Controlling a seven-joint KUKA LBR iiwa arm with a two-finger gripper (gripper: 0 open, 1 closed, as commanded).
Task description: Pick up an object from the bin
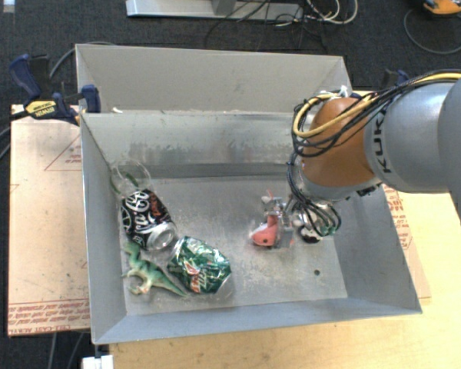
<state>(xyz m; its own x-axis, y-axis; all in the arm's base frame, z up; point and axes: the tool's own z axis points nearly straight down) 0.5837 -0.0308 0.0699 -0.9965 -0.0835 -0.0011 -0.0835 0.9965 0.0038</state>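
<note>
My gripper hangs low over the bin floor, right of the middle, beneath the orange wrist cover. A small pink toy-like thing lies right at its lower left tip, its upper end reaching in under the gripper. I cannot tell whether the two touch. A crushed green soda can lies further left near the front wall, well apart from the gripper.
On the bin's left side lie a crushed black soda can, a clear plastic cup and a green toy lizard. The arm comes in over the bin's right wall. Bare floor stretches between the cans and the pink thing.
</note>
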